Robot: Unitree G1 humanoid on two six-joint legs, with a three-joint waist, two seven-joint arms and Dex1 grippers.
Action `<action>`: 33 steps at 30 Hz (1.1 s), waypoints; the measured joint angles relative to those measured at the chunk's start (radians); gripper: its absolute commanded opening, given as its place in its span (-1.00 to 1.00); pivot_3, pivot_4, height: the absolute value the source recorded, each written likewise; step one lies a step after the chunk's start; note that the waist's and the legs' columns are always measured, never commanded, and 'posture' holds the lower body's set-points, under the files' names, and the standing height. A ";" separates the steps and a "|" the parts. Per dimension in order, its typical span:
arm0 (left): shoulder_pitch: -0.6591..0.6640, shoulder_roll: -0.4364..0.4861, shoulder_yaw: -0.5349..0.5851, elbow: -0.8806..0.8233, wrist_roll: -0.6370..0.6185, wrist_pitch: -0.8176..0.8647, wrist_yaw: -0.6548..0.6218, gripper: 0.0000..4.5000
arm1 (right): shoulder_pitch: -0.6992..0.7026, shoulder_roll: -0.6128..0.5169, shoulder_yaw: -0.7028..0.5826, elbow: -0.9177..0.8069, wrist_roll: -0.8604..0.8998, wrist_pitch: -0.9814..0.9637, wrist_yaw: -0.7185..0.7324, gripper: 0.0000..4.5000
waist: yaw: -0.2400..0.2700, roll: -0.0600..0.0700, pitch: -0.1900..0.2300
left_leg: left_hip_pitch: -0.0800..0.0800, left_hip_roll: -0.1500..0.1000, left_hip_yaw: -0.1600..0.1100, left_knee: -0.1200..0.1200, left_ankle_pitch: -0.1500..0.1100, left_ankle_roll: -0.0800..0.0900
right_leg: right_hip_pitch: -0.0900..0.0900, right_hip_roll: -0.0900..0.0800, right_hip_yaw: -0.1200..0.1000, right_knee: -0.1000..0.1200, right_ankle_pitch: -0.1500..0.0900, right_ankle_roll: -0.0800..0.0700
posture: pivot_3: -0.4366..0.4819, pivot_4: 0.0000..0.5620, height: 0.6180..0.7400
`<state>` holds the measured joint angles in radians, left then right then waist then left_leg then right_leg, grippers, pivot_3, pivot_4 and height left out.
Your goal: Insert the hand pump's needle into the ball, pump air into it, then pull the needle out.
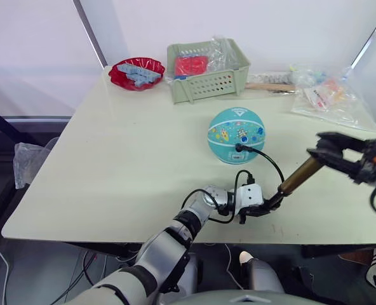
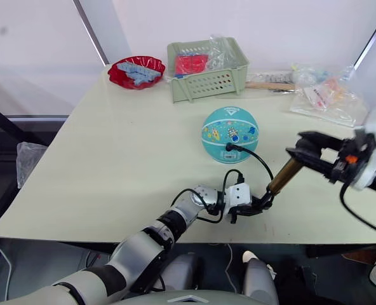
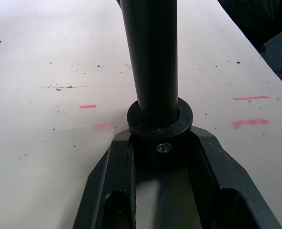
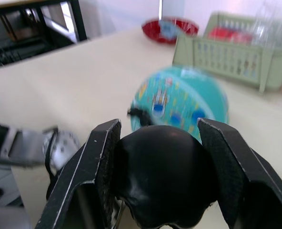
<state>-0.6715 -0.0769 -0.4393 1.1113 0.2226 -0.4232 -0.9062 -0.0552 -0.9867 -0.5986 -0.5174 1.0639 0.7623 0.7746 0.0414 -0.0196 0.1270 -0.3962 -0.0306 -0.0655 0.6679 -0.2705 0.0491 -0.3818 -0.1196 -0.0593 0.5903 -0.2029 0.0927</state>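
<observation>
The teal ball (image 1: 237, 135) rests mid-table, seen too in the right wrist view (image 4: 184, 102). A small black fitting (image 1: 239, 147) sits against its near side; the needle pin itself is hidden. From the fitting a thin black hose (image 1: 270, 162) arcs to the hand pump (image 1: 299, 176), whose brass cylinder leans up to the right. My left gripper (image 1: 262, 206) is shut on the pump's lower black cap (image 3: 160, 129) at the table surface. My right gripper (image 1: 316, 146) is shut on the pump's black handle (image 4: 162, 176) at the raised end.
At the back stand a green basket (image 1: 207, 70) with red items and a red bowl (image 1: 136, 73) of blue pieces. Plastic bags (image 1: 328, 95) lie at the back right. The table's front edge (image 1: 175, 240) runs just to the near side of my left gripper.
</observation>
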 measured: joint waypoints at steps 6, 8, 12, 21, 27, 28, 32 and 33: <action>-0.002 0.000 0.000 0.000 0.000 0.000 -0.003 -0.51 | -0.057 -0.055 -0.050 0.026 0.087 0.065 -0.021 -0.07 | 0.000 0.000 0.000 | -0.001 0.000 0.001 0.000 0.001 0.002 | 0.000 -0.001 0.001 0.000 0.000 0.000 | -0.05 -0.47 0.95; -0.002 0.000 0.000 0.000 0.000 0.000 -0.004 -0.51 | -0.059 -0.055 -0.050 0.027 0.091 0.072 -0.025 -0.07 | 0.000 0.000 0.000 | -0.001 0.000 0.001 0.000 0.001 0.002 | 0.000 -0.001 0.000 0.000 0.000 0.000 | -0.05 -0.47 0.95; -0.002 0.001 0.000 0.000 0.000 0.000 -0.005 -0.51 | -0.042 -0.046 -0.051 0.007 0.075 0.063 -0.029 -0.07 | 0.000 -0.001 0.000 | -0.001 0.000 0.000 0.000 0.001 0.002 | -0.001 0.000 0.000 0.000 0.000 0.000 | -0.05 -0.47 0.95; 0.003 0.010 -0.001 0.004 0.002 0.002 0.002 -0.51 | 0.123 0.064 0.108 -0.064 -0.166 -0.126 -0.017 -0.07 | -0.005 -0.010 -0.008 | 0.002 0.001 0.000 0.000 -0.001 -0.002 | 0.000 0.001 0.001 0.000 0.000 0.000 | -0.05 -0.47 0.95; 0.004 0.010 -0.001 0.004 0.002 0.003 0.004 -0.51 | 0.169 0.126 0.259 -0.061 -0.336 -0.255 -0.023 -0.07 | -0.005 -0.011 -0.009 | 0.002 0.001 0.000 0.000 -0.001 -0.002 | 0.001 0.002 0.001 0.001 0.000 0.000 | -0.05 -0.47 0.95; 0.004 0.010 -0.001 0.004 0.002 0.003 0.004 -0.51 | 0.176 0.138 0.283 -0.061 -0.363 -0.274 -0.028 -0.07 | -0.005 -0.010 -0.009 | 0.002 0.001 0.000 0.000 -0.001 -0.002 | 0.001 0.002 0.001 0.001 0.000 0.000 | -0.05 -0.47 0.95; 0.004 0.010 -0.001 0.004 0.002 0.003 0.003 -0.51 | 0.204 0.167 0.352 -0.054 -0.444 -0.327 -0.041 -0.07 | -0.005 -0.010 -0.009 | 0.003 0.001 0.000 0.000 -0.001 -0.002 | 0.001 0.002 0.001 0.001 0.000 0.000 | -0.05 -0.47 0.95; 0.004 0.010 -0.001 0.004 0.002 0.003 0.003 -0.51 | 0.215 0.181 0.396 -0.043 -0.499 -0.353 -0.049 -0.07 | -0.005 -0.010 -0.009 | 0.003 0.001 0.000 0.000 -0.001 -0.002 | 0.001 0.002 0.001 0.001 0.000 0.000 | -0.05 -0.47 0.95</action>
<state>-0.6677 -0.0666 -0.4400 1.1156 0.2246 -0.4207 -0.9032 0.1599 -0.8059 -0.2024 -0.5605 0.5648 0.4091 0.7256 0.0366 -0.0296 0.1180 -0.3935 -0.0294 -0.0650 0.6675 -0.2714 0.0476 -0.3812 -0.1177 -0.0579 0.5910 -0.2030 0.0926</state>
